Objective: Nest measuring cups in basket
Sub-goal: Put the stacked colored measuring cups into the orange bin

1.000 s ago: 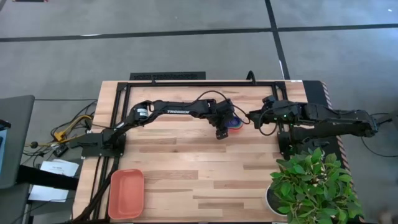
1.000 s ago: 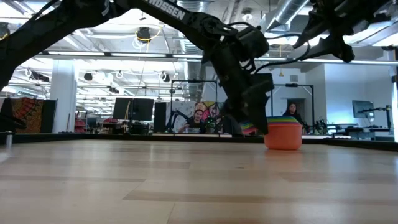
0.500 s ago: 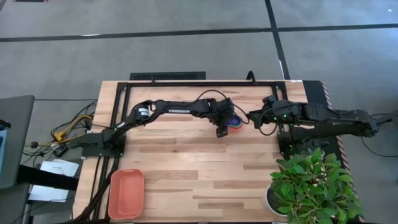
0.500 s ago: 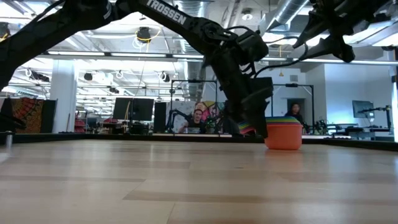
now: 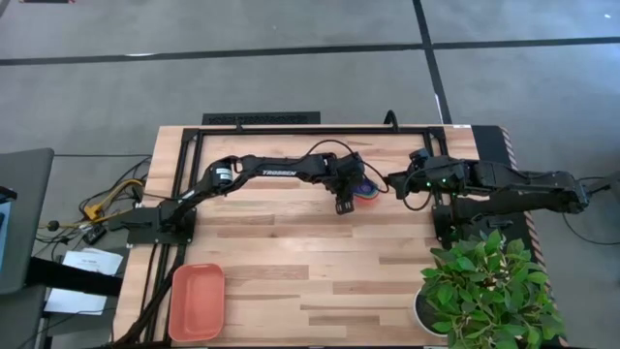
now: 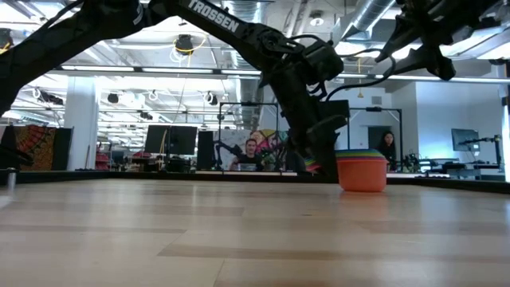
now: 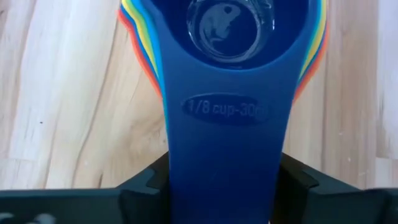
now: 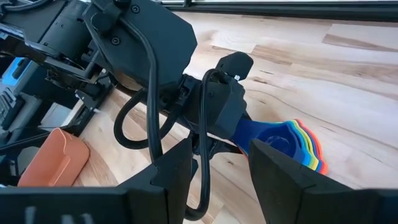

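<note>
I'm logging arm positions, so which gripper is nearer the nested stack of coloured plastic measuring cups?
Left. The left gripper grips the stack by its dark blue handle; the right gripper hovers well above it and to its right, open.

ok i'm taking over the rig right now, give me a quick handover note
Left gripper: shut on the handle of the dark blue 1/8 cup, which sits topmost in the nested cup stack.
Right gripper: open, empty, well above and to the right of the stack.
Stack rests on the table mid-back; the basket is empty at the front left corner.
Done: cups nested.
Left: move the stack into the basket.
</note>
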You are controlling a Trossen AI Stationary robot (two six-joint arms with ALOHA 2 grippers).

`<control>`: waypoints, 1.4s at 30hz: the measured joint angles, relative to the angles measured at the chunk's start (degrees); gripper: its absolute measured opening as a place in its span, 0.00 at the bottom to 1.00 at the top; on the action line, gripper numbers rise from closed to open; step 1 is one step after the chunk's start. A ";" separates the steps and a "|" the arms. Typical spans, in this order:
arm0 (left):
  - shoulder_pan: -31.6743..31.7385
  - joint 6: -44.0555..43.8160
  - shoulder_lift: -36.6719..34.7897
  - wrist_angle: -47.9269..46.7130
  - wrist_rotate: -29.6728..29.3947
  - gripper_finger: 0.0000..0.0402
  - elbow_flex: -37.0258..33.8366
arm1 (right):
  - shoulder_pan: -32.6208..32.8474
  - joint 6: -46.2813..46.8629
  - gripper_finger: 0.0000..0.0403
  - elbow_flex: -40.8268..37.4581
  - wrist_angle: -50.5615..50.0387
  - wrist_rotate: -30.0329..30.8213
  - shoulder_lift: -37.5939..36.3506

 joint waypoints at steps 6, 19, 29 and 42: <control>0.23 -0.02 0.00 0.00 0.03 0.33 0.00 | 0.00 0.81 0.45 0.00 -0.07 0.00 0.01; 0.47 -1.57 0.00 0.02 -0.02 0.39 0.00 | 0.15 0.93 0.43 0.00 -0.08 -0.02 0.01; 0.77 -2.62 -0.07 0.00 0.88 0.34 0.00 | 0.15 0.79 0.43 0.00 -0.08 -0.07 0.01; 0.80 -4.13 -1.27 0.27 0.91 0.34 0.00 | 0.15 0.47 0.42 0.00 -0.08 -1.03 0.01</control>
